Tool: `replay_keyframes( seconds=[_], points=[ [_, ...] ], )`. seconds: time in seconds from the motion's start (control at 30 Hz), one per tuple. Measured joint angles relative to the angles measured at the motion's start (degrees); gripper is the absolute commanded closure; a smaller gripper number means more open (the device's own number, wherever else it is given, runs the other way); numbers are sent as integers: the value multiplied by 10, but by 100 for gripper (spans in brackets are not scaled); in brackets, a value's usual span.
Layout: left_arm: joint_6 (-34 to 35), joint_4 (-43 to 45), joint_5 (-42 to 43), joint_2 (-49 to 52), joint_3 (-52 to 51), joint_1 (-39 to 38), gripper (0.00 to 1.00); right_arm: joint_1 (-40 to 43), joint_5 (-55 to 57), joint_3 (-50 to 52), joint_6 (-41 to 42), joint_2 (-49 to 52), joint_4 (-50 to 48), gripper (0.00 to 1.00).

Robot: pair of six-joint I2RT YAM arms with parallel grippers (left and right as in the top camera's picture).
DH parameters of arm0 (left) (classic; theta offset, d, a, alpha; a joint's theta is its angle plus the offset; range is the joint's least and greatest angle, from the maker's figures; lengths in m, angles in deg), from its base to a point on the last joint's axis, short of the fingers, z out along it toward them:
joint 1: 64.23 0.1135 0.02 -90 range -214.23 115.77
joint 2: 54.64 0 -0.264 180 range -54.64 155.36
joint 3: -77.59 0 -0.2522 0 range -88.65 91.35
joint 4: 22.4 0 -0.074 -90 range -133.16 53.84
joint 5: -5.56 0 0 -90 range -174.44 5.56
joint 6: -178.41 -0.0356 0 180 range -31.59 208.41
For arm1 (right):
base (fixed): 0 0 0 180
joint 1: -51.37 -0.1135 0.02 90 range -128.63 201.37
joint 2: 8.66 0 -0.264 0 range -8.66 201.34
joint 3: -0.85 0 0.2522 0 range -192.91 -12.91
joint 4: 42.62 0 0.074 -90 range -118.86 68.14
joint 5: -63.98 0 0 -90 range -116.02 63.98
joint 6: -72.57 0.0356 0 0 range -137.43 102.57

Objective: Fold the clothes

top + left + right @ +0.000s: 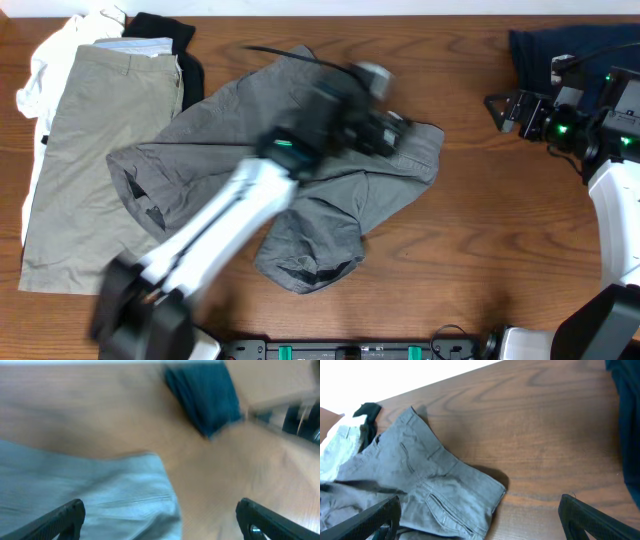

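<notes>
While the left gripper (160, 508), fingers spread and empty, hangs over the grey shorts (340, 195), the open right gripper (501, 110) sits well apart at their 3 o'clock.

From overhead my left arm (240, 215) was a motion smear, hiding the middle of the grey shorts (410, 165). My left wrist view was blurred throughout. The navy piece (627, 420) ran off my right wrist view's right edge; the khaki shorts (100, 150) lay over part of the white piece (45, 60) and black piece (165, 30).

Robot lab bench: wood-grain table (480, 260), white robot arm (230, 215), scattered clothes (320, 240)
</notes>
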Motion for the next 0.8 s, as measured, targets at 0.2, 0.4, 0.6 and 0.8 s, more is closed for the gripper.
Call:
replay_keyframes(
  seconds=[0.2,0.4,0.6,0.8],
  points=[
    [1,-127,-2,-104,10,135,1,-61,42,-1,-2,53,7,1],
    [-1,-246,-3,-92,11,198,1,-136,152,-1,18,120,-2,1],
    [-17,-357,-5,-82,9,181,4,-173,238,-1,52,153,-24,7],
    [-32,-473,-39,-81,3,138,10,-190,268,-1,80,202,-51,20]
  ],
)
